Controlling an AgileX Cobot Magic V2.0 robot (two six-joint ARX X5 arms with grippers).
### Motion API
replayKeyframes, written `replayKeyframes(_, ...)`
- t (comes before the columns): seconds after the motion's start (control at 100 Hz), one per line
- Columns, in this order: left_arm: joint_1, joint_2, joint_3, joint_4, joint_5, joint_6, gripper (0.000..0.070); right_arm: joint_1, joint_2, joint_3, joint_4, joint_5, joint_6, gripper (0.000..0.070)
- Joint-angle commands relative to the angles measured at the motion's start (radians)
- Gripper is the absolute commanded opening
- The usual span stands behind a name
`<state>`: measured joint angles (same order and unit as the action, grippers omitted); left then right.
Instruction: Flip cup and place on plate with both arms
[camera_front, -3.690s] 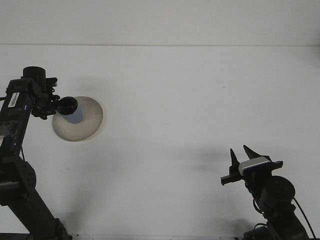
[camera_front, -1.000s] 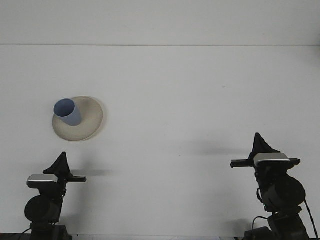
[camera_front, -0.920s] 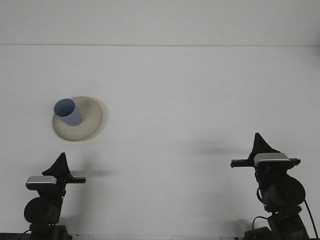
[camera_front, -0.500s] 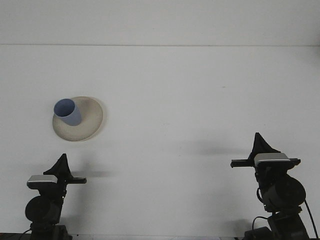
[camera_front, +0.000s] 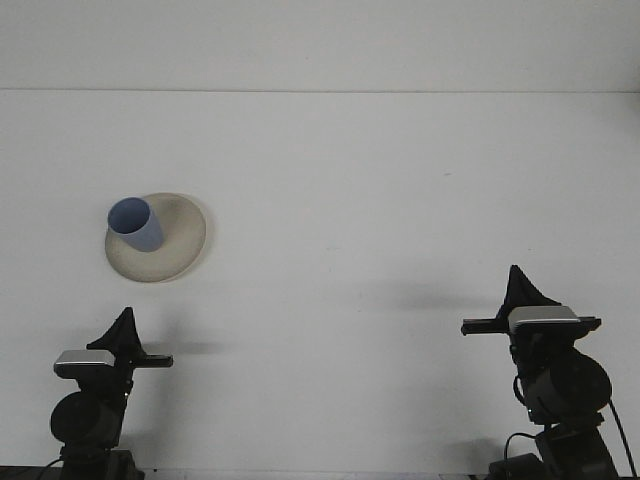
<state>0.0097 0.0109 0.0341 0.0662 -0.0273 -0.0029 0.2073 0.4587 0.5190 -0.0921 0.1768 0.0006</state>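
White table (camera_front: 400, 200), blue cup (camera_front: 137, 223) (seemingly upright), plate (camera_front: 180, 245)

Flat white matte table surface (camera_front: 380, 200) fills nearly all of my forward view, plain and unmarked apart from a few faint specks. Soft grey shadows lie on it low left and low right. Along the far edge runs a straight horizontal seam, and above it stands a plain pale grey-white back wall (camera_front: 320, 45), evenly lit, with no texture I can make out.
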Motion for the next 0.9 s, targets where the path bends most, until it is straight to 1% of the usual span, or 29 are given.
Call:
replayKeyframes(0.0, 0.001, 0.000, -0.020, 0.013, -0.003, -0.009, 0.0013, 0.000, -0.001, 0.003, 0.009, 0.005, -0.011, 0.0000)
replayKeyframes(0.08, 0.001, 0.000, -0.020, 0.013, -0.003, -0.009, 0.0014, -0.008, -0.014, 0.002, 0.011, 0.012, -0.055, 0.0000)
replayKeyframes(0.15, 0.001, 0.000, -0.020, 0.013, -0.003, -0.009, 0.0013, -0.032, -0.030, -0.019, 0.010, -0.014, -0.063, 0.0000)
replayKeyframes(0.19, 0.001, 0.000, -0.020, 0.013, -0.003, -0.009, 0.0014, -0.056, -0.060, -0.048, 0.018, -0.055, -0.086, 0.0000)
replayKeyframes(0.29, 0.001, 0.000, -0.020, 0.013, -0.003, -0.009, 0.0013, -0.121, -0.160, -0.163, 0.051, -0.201, -0.142, 0.0000)
replayKeyframes(0.34, 0.001, 0.000, -0.020, 0.013, -0.003, -0.009, 0.0013, -0.147, -0.219, -0.230, 0.056, -0.234, -0.158, 0.0000)
replayKeyframes(0.49, 0.001, 0.000, -0.020, 0.013, -0.003, -0.009, 0.0014, -0.185, -0.370, -0.406, 0.056, -0.235, -0.203, 0.0000)
replayKeyframes(0.63, 0.001, 0.000, -0.020, 0.013, -0.003, -0.009, 0.0013, -0.201, -0.462, -0.506, 0.075, -0.230, -0.230, 0.0000)
replayKeyframes(0.72, 0.001, 0.000, -0.020, 0.012, -0.003, -0.009, 0.0014, -0.208, -0.458, -0.506, 0.059, -0.228, -0.239, 0.0000)
replayKeyframes(0.81, 0.002, 0.000, -0.020, 0.013, -0.003, -0.009, 0.0013, -0.208, -0.458, -0.506, 0.067, -0.198, -0.252, 0.0000)
replayKeyframes(0.89, 0.001, 0.000, -0.020, 0.013, -0.003, -0.009, 0.0014, -0.208, -0.457, -0.506, 0.077, -0.204, -0.251, 0.0000)
